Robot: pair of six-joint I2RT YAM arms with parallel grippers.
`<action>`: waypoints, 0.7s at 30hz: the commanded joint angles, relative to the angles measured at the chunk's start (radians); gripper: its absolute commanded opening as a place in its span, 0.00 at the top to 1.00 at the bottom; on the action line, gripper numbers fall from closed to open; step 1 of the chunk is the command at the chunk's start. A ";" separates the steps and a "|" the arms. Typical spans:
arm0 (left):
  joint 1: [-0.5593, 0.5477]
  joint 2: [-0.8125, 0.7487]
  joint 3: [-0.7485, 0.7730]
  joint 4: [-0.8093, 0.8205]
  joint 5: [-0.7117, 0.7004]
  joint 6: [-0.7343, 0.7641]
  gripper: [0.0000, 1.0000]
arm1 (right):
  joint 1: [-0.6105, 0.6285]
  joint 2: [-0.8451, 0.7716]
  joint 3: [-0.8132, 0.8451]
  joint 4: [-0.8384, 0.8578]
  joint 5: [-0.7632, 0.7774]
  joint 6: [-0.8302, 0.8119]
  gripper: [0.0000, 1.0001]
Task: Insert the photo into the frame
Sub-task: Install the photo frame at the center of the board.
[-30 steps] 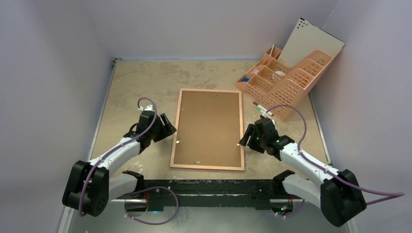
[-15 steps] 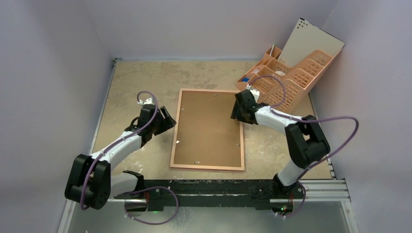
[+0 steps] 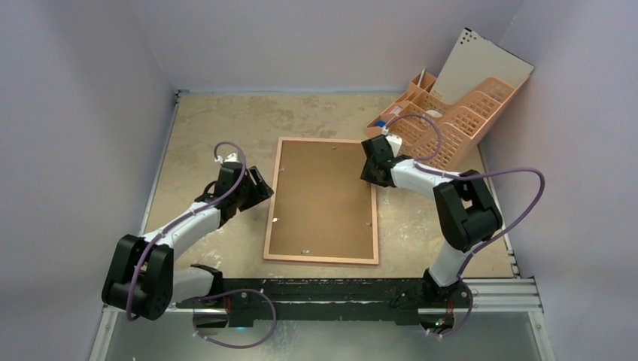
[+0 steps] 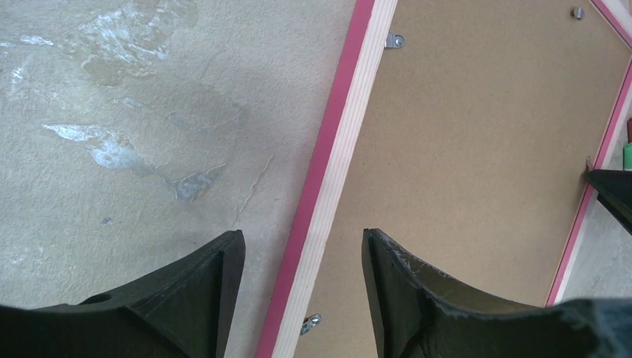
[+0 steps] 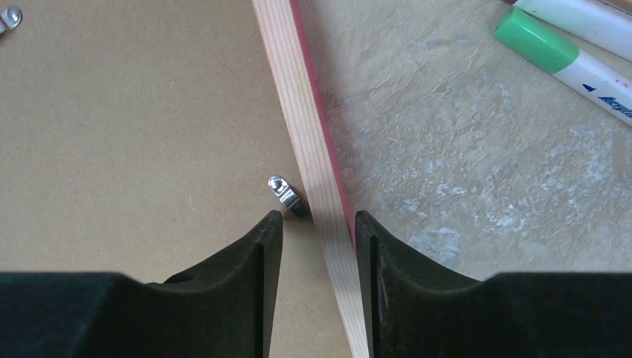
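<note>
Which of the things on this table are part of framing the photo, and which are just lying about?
Job: frame, lying face down; brown backing board sitting in it; metal clips at its edges. The photo is not in sight.
Lying about: peach desk organiser; white panel leaning behind it; green-capped marker.

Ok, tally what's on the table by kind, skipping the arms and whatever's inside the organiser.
Picture frame, lying face down: 1
Brown backing board in it: 1
Peach desk organiser: 1
White panel leaning behind it: 1
Markers: 2, the green-capped marker and the second marker
Total: 6
</note>
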State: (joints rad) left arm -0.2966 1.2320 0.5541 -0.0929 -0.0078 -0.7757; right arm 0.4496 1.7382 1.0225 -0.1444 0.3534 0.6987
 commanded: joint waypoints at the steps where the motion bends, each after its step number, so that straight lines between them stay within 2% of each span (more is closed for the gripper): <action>1: 0.002 0.006 0.016 0.022 0.025 0.015 0.39 | -0.013 -0.007 0.025 0.002 0.056 0.059 0.58; 11: 0.002 0.011 0.006 0.023 0.028 0.016 0.39 | -0.025 0.026 0.032 0.020 0.032 0.079 0.54; 21: 0.002 0.004 0.009 0.020 0.029 0.021 0.40 | -0.031 0.060 0.023 0.012 0.024 0.084 0.61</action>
State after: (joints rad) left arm -0.2966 1.2381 0.5537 -0.0925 0.0147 -0.7723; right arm 0.4309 1.7779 1.0443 -0.1184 0.3729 0.7616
